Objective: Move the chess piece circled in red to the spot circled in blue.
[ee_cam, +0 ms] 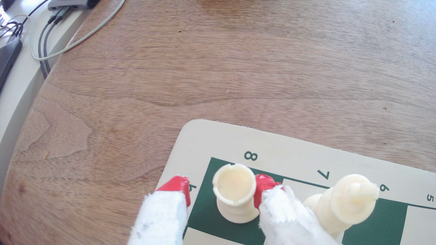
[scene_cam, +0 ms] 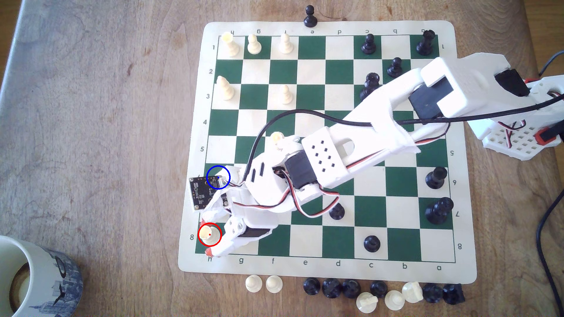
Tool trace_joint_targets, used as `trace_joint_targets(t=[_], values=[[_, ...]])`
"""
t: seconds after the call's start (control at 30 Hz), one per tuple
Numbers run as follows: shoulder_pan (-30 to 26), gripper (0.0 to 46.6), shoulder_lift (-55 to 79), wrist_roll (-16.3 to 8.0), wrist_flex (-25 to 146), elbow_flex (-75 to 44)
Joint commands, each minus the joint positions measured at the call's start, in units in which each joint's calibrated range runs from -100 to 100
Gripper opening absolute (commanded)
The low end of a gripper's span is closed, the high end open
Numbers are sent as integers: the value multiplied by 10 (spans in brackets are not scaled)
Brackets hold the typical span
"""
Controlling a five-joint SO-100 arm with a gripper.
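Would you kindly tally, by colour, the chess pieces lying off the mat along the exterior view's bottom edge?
Cream pieces: 5
Black pieces: 6
Total: 11

The arm [scene_cam: 378,122] reaches from the exterior view's right, low toward the lower left; the gripper [scene_cam: 207,236] stands spread, red-tipped fingers [ee_cam: 179,186] apart, white-wrapped behind the tips.
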Motion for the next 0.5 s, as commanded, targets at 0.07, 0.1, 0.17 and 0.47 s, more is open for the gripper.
trace_joint_targets(t=[0.07,0.1,0.17,0.47], values=[[-5,143,-30,3,-17,-54],[-5,142,-30,3,-17,-55],[-5,134,-30,3,-17,-57],[-4,47,-29,6,-17,-59]])
